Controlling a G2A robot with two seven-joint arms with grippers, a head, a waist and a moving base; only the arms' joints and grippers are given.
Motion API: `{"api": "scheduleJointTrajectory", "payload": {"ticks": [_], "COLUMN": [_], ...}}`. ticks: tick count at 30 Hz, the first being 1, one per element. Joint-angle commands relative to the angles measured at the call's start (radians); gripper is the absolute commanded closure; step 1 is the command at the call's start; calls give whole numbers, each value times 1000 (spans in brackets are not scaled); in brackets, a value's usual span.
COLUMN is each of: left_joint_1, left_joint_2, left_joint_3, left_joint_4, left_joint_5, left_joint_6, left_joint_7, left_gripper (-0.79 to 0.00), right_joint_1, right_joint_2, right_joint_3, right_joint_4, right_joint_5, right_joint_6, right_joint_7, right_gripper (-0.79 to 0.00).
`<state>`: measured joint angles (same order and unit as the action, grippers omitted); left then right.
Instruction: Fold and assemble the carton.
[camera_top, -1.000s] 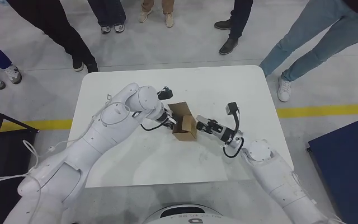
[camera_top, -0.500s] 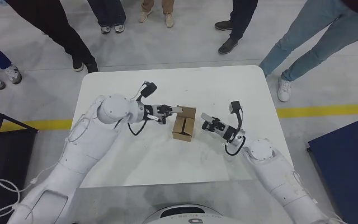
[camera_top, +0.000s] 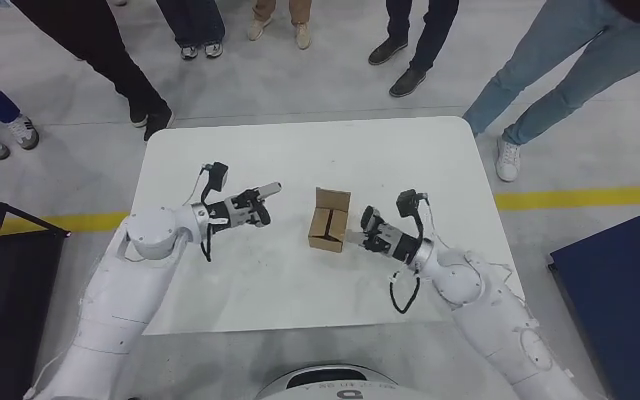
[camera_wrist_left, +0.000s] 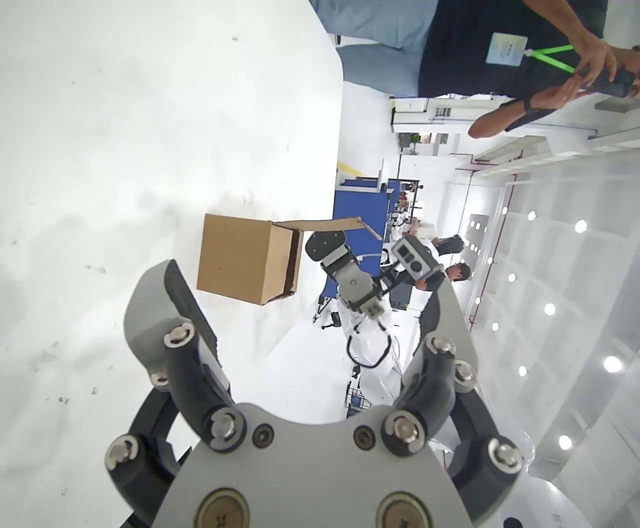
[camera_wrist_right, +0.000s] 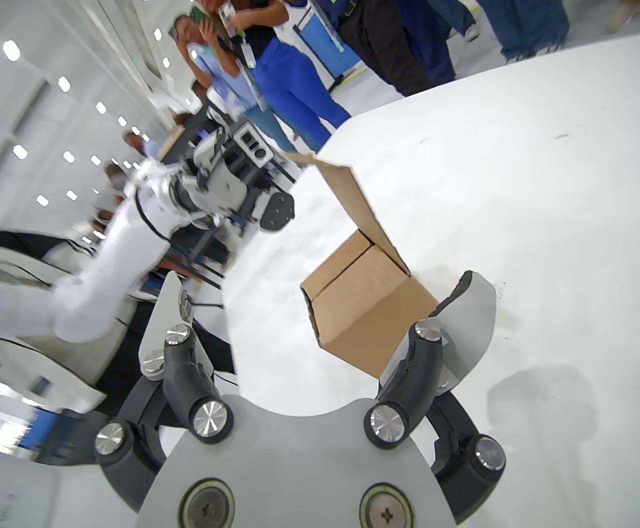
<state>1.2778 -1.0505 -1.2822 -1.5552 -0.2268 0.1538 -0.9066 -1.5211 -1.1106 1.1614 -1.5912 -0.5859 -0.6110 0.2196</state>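
A small brown carton (camera_top: 329, 220) stands in the middle of the white table (camera_top: 220, 290). In the right wrist view the carton (camera_wrist_right: 365, 305) has its two top flaps down and one flap raised. The left wrist view has the carton (camera_wrist_left: 247, 257) with that flap sticking out level. My left gripper (camera_top: 262, 197) is open, well off to the carton's left with nothing in it; its fingers (camera_wrist_left: 165, 295) frame the box from a distance. My right gripper (camera_top: 366, 228) is open, close beside the carton's right side, not touching it; one of its fingers (camera_wrist_right: 465, 305) is near the box.
Several people stand around the table's far edge (camera_top: 300, 125), their feet on the grey floor. A yellow floor line (camera_top: 570, 198) runs to the right. Bare table surface lies in front of and behind the carton.
My left gripper has let go of the carton's flap and pulled back to the left. My right gripper has stayed close to the carton's right side.
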Motion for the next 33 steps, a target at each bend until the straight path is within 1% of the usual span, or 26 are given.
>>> {"api": "scheduleJointTrajectory", "payload": {"ticks": [1, 4, 6, 8, 11, 13, 16, 18, 22, 25, 29, 33], "left_joint_1": [-48, -125, -181, -241, -330, -387, -457, -492, -537, -558, -569, -561], "left_joint_2": [-8, -23, -36, -53, -82, -104, -140, -164, -202, -219, -229, -225], "left_joint_3": [30, 86, 127, 174, 254, 306, 380, 422, 482, 510, 509, 488], "left_joint_4": [41, 108, 157, 204, 284, 341, 424, 474, 562, 617, 666, 678], "left_joint_5": [-12, -8, -7, -19, -26, -42, -83, -119, -174, -179, -206, -221], "left_joint_6": [-5, -19, -35, -55, -73, -91, -116, -129, -153, -175, -206, -225], "left_joint_7": [7, 28, 50, 68, 84, 85, 70, 56, 17, -18, -56, -89], "left_gripper": [-785, -785, -785, -785, -785, -785, -785, -785, -785, -785, -785, -785], "right_joint_1": [-37, -75, -87, -94, -96, -98, -94, -90, -76, -64, -49, -31], "right_joint_2": [-3, -6, -8, -10, -16, -21, -29, -34, -42, -47, -52, -59], "right_joint_3": [-13, -50, -73, -91, -109, -113, -113, -117, -119, -117, -109, -103], "right_joint_4": [-27, -39, -33, -21, -4, 3, 12, 21, 45, 60, 77, 91], "right_joint_5": [-265, -499, -607, -694, -740, -736, -722, -720, -715, -704, -684, -669], "right_joint_6": [76, 176, 235, 301, 388, 438, 512, 548, 595, 612, 632, 662], "right_joint_7": [-150, -268, -301, -306, -315, -321, -332, -338, -338, -334, -332, -325], "right_gripper": [-785, -785, -785, -785, -785, -785, -785, -785, -785, -785, -785, -785]}}
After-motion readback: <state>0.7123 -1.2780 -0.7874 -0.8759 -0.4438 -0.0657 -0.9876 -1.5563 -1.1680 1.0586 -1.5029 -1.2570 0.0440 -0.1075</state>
